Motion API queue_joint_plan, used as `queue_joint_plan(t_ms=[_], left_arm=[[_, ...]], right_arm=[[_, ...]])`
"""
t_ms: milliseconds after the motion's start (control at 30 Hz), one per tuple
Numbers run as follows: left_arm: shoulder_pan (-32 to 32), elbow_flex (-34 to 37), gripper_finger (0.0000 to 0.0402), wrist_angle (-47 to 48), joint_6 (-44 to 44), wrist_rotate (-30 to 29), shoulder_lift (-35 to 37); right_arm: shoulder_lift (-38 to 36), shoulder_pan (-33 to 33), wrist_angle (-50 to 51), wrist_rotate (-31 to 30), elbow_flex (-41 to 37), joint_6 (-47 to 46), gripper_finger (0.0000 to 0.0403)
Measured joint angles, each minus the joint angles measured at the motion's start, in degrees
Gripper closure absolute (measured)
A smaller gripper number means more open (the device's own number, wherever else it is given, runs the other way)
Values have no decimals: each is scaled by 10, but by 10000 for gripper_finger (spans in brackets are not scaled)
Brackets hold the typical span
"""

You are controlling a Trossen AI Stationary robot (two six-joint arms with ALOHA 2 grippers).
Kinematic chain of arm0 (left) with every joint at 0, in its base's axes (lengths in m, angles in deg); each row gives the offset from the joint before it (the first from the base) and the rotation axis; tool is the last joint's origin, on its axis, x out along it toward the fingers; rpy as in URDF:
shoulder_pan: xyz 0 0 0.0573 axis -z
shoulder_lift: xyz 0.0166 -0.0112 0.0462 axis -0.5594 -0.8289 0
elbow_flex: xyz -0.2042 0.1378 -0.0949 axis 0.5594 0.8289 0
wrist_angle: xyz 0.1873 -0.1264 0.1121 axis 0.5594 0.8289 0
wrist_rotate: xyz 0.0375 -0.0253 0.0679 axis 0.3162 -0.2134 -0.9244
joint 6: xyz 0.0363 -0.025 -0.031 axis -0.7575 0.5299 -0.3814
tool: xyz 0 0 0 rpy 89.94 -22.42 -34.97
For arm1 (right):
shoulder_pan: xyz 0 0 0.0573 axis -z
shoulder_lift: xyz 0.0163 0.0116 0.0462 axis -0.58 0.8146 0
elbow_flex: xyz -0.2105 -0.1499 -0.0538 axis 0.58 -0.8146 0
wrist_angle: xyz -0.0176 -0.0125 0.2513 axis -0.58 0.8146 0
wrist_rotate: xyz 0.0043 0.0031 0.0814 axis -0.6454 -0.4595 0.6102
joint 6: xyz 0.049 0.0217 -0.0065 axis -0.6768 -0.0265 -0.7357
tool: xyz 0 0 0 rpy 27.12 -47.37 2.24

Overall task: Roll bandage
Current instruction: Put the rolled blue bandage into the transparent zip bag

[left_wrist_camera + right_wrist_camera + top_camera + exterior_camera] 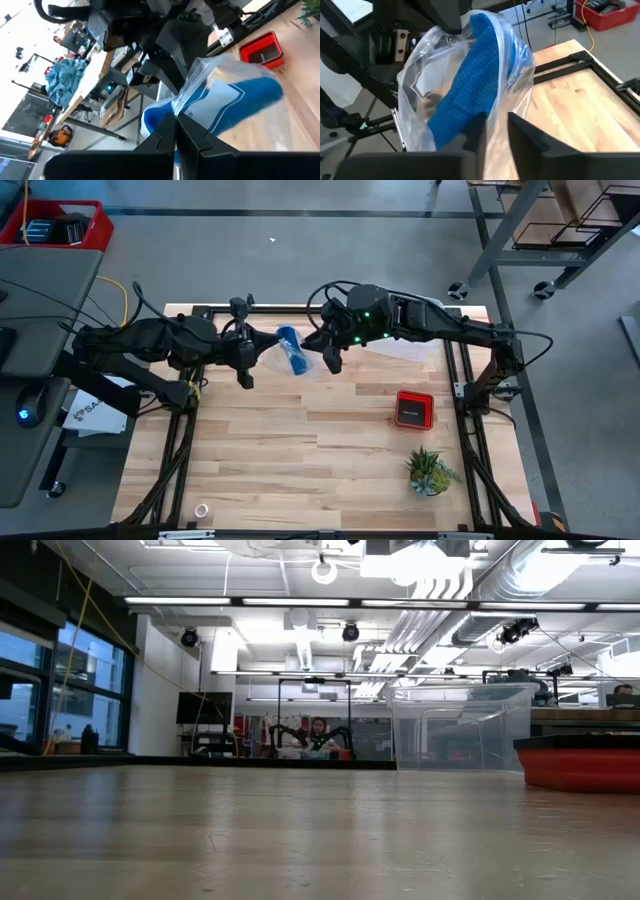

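The bright blue bandage point(290, 352) lies bunched inside a crinkled clear plastic bag point(303, 362), held in the air over the far middle of the table. My left gripper point(266, 343) comes at the bag from the table's left and is shut on it. My right gripper point(320, 352) comes from the right, its fingers closed in on the bag's other side. The left wrist view shows the bandage point(240, 105) through the plastic, and so does the right wrist view point(465, 90). Neither gripper shows in the low view. My left gripper point(176, 127) pinches a gathered edge of the clear bag point(184, 107) between its two fingers, coming nearly level from the table's left. The bag stands out beyond the fingertips, clear of the table. One layer or several, I cannot tell. My right gripper point(495, 127) has the bag's clear plastic point(496, 112) between its two fingers, just beside the blue bandage. It comes from the table's right, slanting slightly down. The bag bulges out beyond the fingertips, off the table. Whether the bandage itself is caught, I cannot tell.
A red-and-black square device point(414, 408) and a small potted plant point(430, 470) stand on the table's right half. A small ring of tape point(201, 510) lies near the front left corner. A clear box point(460, 730) shows beyond the table in the low view.
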State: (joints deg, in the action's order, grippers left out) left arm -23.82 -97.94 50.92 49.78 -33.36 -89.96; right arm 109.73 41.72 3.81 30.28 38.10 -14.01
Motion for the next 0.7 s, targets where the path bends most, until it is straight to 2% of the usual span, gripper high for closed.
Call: queue_joint_plan(t_ms=[67,133,233,367,467,600,700], left_arm=[[0,0,401,12,11,0,1],[0,0,401,35,21,0,2],[0,0,401,79,44,6,2],[-1,0,401,119,68,35,1],[0,0,401,125,72,38,-1],[0,0,401,129,69,43,-5],[0,0,401,129,72,43,-5]], right_arm=[[0,0,14,-2,1,-6,377],[0,1,58,-21,15,-3,393],[-1,2,125,-71,54,24,401],[-2,9,183,-104,108,50,403],[-2,16,183,-124,136,49,403],[-3,25,169,-94,157,39,403],[-2,28,173,-124,175,52,403]])
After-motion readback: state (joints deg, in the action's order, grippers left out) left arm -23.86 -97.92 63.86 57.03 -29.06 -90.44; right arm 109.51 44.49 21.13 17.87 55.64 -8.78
